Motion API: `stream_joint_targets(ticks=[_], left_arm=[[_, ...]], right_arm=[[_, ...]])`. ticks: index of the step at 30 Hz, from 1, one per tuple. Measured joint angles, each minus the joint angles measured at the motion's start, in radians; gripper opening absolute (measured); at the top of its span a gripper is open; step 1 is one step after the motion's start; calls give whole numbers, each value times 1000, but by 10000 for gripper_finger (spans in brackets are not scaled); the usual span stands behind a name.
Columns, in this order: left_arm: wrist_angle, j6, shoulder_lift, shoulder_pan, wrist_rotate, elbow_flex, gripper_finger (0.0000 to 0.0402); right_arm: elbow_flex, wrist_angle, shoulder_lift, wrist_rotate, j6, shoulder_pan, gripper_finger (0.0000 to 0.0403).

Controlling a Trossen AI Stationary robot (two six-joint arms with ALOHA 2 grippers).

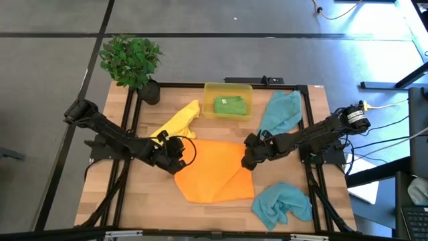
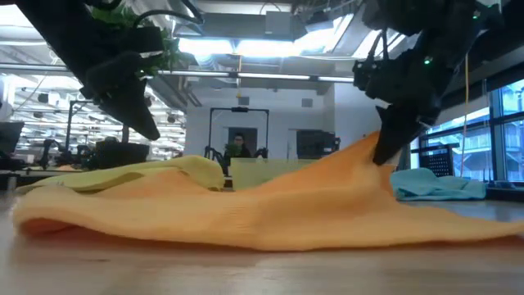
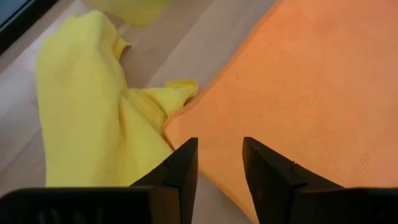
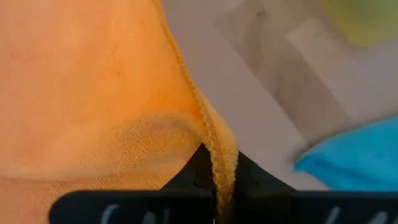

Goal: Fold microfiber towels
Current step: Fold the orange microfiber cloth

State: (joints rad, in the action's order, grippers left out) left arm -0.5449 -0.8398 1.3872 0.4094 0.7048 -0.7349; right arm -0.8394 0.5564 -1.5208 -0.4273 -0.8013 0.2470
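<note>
The orange towel [image 1: 214, 173] lies spread in the middle of the table, with a slanting fold across its right half. My left gripper [image 3: 219, 149] hovers open over its far left corner [image 3: 186, 121], beside the crumpled yellow towel [image 1: 179, 120]. My right gripper [image 1: 249, 159] is shut on the orange towel's far right corner. A green towel [image 1: 229, 105] lies in the translucent yellow bin [image 1: 227, 88]. Two teal towels lie bunched on the table, one at the far right [image 1: 281, 110] and one at the near right [image 1: 282, 202]. My right gripper pinches the orange towel's hemmed edge [image 4: 217, 155] between its two fingers, at the far right corner. It comes slanting down from the table's right. One layer or several, I cannot tell. That corner rises into a peak [image 2: 378, 147]; the remainder lies on the table.
A potted plant [image 1: 132, 61] stands at the table's far left corner. A black frame [image 1: 307, 120] runs around the wooden top. Bare wood shows at the near left [image 1: 134, 194]. A person [image 2: 238, 146] sits in the room beyond the table.
</note>
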Motion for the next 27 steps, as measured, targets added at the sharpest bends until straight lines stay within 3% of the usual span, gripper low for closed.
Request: stream_joint_targets(ticks=[5, 11, 17, 22, 27], left_arm=[[15, 86, 0, 18, -36, 0, 118], [68, 117, 0, 81, -125, 0, 118], [144, 118, 0, 182, -151, 0, 118], [221, 157, 0, 288, -138, 0, 118], [158, 142, 0, 389, -115, 0, 118]], right_arm=[[-14, 42, 2, -9, 86, -39, 26], [-107, 222, 12, -24, 108, -53, 94], [-257, 356, 15, -34, 105, -14, 153], [-311, 276, 15, -36, 133, 73, 162], [-299, 146, 9, -1, 182, 190, 156]])
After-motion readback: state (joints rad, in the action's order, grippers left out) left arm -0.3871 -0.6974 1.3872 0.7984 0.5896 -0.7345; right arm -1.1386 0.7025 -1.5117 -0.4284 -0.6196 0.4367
